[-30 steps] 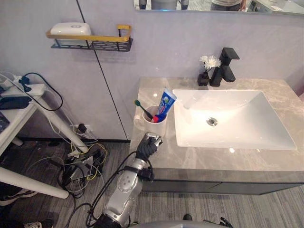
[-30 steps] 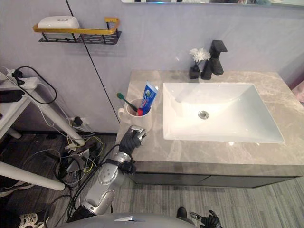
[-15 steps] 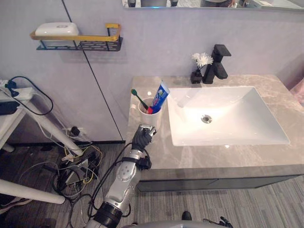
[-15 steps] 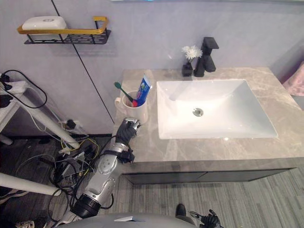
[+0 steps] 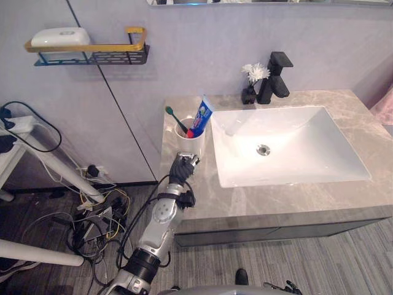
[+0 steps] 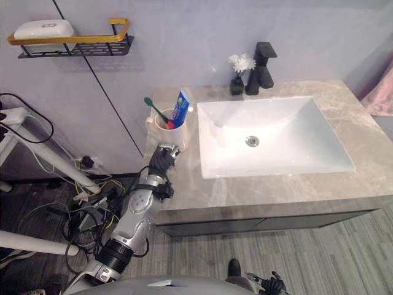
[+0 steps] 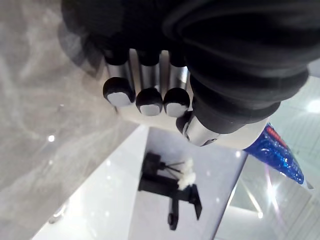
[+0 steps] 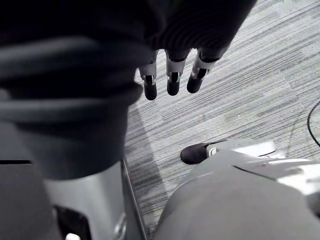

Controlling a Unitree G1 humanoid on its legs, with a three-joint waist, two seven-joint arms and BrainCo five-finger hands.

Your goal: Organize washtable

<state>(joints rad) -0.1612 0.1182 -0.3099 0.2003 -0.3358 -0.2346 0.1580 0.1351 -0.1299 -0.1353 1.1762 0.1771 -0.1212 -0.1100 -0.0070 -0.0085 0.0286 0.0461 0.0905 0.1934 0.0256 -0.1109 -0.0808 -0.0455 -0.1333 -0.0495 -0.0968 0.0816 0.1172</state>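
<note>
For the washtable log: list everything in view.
Countertop: one, grey marble, against the wall.
Sink: one, white, set in the countertop.
Faucet: one, black, behind the sink.
Vase of flowers: one, black with white blooms, left of the faucet.
Cup: one, white, left of the sink.
Toothbrush: one, green, standing in the cup.
Toothpaste tube: one, blue, standing in the cup.
Wall shelf: one, black and gold, upper left.
Soap box: one, white, on the shelf.
Cloth: one, pink, right edge.
Left hand: fingers curled, empty, before the cup.
Right hand: fingers straight, above the floor.
</note>
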